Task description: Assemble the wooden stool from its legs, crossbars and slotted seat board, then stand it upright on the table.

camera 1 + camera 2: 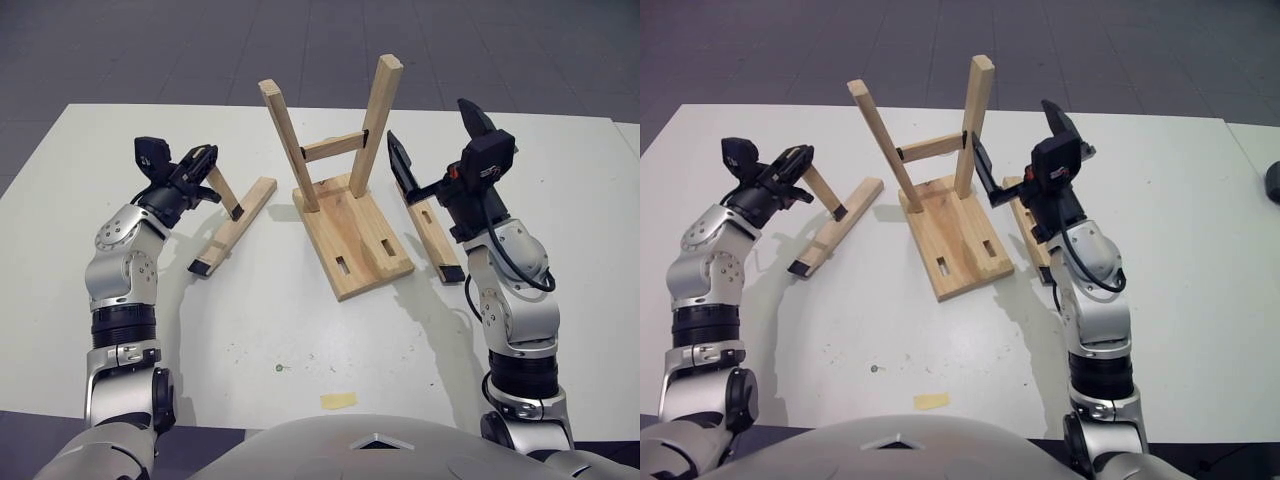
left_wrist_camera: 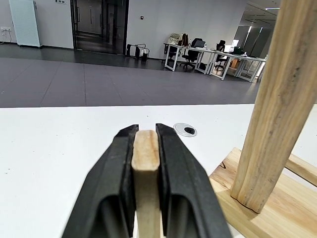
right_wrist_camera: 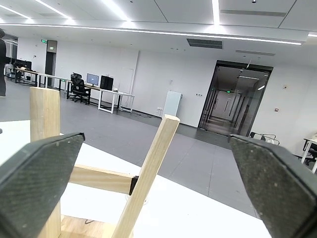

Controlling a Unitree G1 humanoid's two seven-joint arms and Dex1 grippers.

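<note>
Left eye view, near edge: a yellow tape scrap lies on the white table, well short of the work.
Board: the seat board lies flat at mid-table, with two empty slots toward its near end.
Loose parts: the left leg lies near the board's left side. The right leg lies just beside the board's right edge, partly under the arm.
Left arm: the left gripper is clamped on the short crossbar that rises from the left leg.
Right arm: the right gripper hovers above the right leg, fingers spread wide and holding nothing.
Far end: two upright legs stand in the board, tied by the far crossbar.
Step in hand: I'd judge the left leg-and-crossbar piece is due for an empty slot.
Doing it well: lift without twisting the joint, square the leg end over the slot and press straight down. The free gripper could steady the board.
Count: four legs, two crossbars that I can see, one seat board, two open slots.
</note>
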